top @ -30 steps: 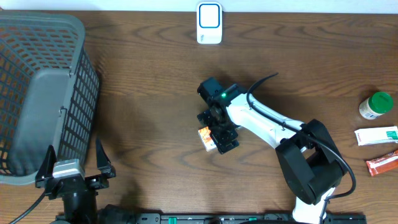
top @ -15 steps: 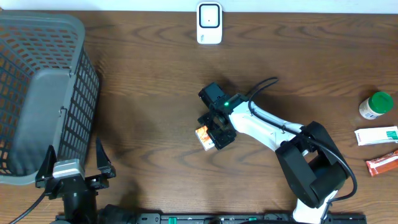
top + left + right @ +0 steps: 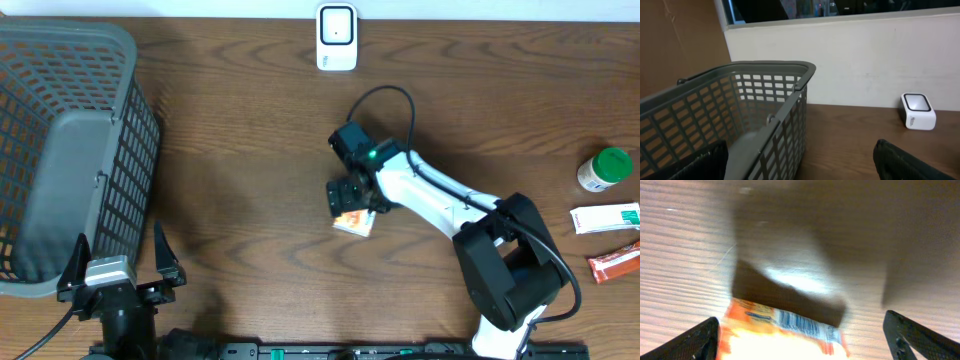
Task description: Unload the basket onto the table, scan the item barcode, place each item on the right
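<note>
The item, an orange and white packet, lies on the wooden table near the middle, with its barcode strip facing the right wrist camera. My right gripper hovers just above its far edge, open. In the right wrist view the packet sits between the wide fingers of that gripper, with a clear gap to the right finger. The white scanner stands at the table's far edge, also seen as a white scanner in the left wrist view. My left gripper rests open at the front left, holding nothing.
A grey mesh basket fills the left side; its rim rises just ahead of the left gripper. At the right edge stand a green-lidded bottle, a white box and a red-brown packet.
The right gripper swung its wrist and shifted slightly right and back. The packet moved a little right and turned flatter on the table. The left arm stayed still.
</note>
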### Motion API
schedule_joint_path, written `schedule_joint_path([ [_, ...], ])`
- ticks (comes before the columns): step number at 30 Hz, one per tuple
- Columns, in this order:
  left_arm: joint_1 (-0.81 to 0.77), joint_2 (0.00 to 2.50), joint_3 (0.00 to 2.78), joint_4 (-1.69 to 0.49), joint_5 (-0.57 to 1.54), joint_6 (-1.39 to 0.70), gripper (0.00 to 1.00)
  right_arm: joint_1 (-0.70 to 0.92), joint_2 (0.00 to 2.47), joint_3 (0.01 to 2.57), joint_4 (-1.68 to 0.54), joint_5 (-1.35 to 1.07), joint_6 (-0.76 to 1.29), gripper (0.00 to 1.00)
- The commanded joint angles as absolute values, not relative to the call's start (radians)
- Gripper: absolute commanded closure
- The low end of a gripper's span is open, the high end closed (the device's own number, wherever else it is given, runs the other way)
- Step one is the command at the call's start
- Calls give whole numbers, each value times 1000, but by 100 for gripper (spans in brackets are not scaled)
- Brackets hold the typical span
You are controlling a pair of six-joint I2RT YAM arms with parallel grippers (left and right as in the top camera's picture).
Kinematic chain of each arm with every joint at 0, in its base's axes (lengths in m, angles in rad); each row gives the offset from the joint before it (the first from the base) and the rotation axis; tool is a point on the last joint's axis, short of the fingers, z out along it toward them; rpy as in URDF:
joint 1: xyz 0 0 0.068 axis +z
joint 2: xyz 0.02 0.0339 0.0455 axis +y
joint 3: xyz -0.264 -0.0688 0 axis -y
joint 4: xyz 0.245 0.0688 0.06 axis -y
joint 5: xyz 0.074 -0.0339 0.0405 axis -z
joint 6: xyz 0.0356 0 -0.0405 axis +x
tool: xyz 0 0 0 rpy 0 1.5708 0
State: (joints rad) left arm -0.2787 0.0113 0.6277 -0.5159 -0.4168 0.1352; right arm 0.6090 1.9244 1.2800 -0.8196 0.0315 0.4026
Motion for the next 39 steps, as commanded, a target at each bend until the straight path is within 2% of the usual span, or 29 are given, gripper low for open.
schedule_joint_path([
  [1, -283, 3, 624, -512, -411, 148, 9, 603, 1900, 1407, -899, 320, 45, 1],
  [3, -283, 3, 624, -512, -411, 148, 9, 605, 1891, 1469, -952, 328, 58, 1],
  [6, -283, 3, 624, -512, -411, 148, 9, 607, 1884, 1534, -973, 191, 110, 1],
  [8, -283, 3, 624, -512, -411, 148, 9, 607, 1885, 1545, -945, 83, 183, 8],
  [9, -283, 3, 624, -512, -411, 148, 9, 607, 1885, 1543, -934, 69, 256, 26],
  [10, -283, 3, 624, -512, -411, 148, 9, 603, 1890, 1538, -931, 92, 371, 58],
  [11, -283, 3, 624, -512, -411, 148, 9, 601, 1892, 1537, -931, 101, 420, 74],
  [15, -283, 3, 624, -512, -411, 148, 9, 594, 1909, 1525, -922, 107, 524, 99],
  [22, -283, 3, 624, -512, -411, 148, 9, 590, 1968, 1468, -884, 134, 607, 99],
  [34, -283, 3, 624, -512, -411, 148, 9, 593, 2075, 1464, -925, 39, 616, 99],
  [39, -283, 3, 624, -512, -411, 148, 9, 599, 2082, 1463, -929, -70, 498, 99],
])
